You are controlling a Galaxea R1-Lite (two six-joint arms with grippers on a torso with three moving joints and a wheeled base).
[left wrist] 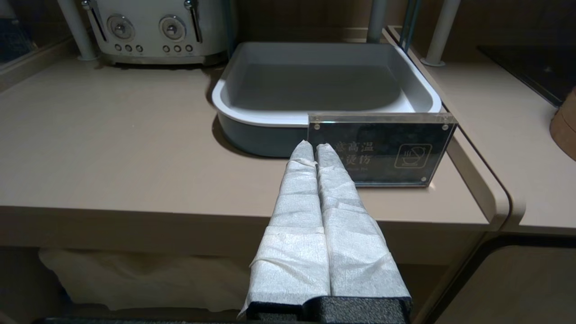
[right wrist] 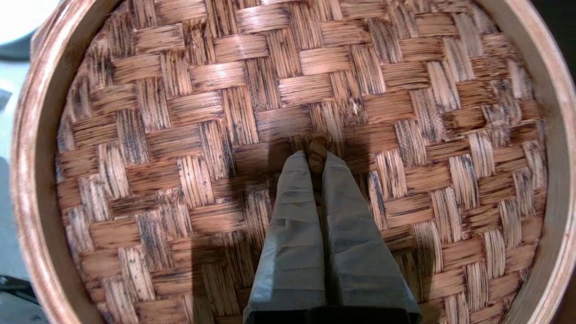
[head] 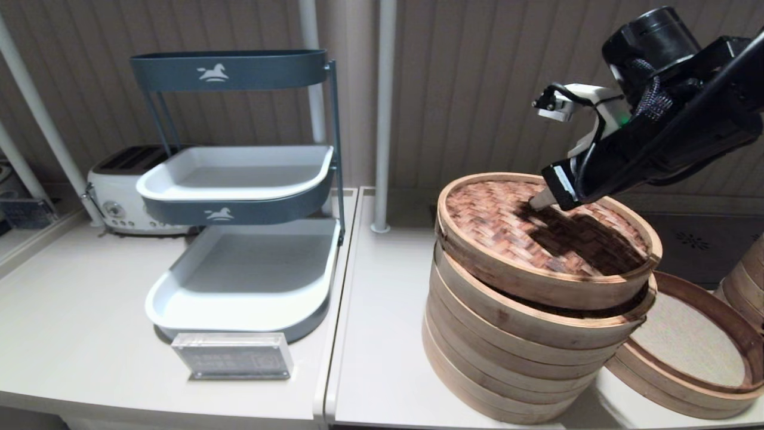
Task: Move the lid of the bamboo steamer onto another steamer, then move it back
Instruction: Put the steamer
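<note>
Nearest, the left claw [left wrist: 315, 150] hung parked before the bench [left wrist: 112, 148], its fingers pressed together and empty. Farther on, the bamboo steamer lid [head: 537, 239] sat tilted and off-centre atop the tall steamer stack [head: 507, 358]; the right claw [right wrist: 316, 162] was clamped on its small centre handle [right wrist: 318, 150]

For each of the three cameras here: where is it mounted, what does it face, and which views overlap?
Head: high, looking down at the counter; right tool on the tilted reddish-brown woven bamboo lid atop the tall pale bamboo steamer stack.
Left wrist: low at the counter's edge, shut left tool facing the clear acrylic sign.
Right wrist: straight down onto the lid, pinching its small handle.
Shared: the sign, the lid.
</note>
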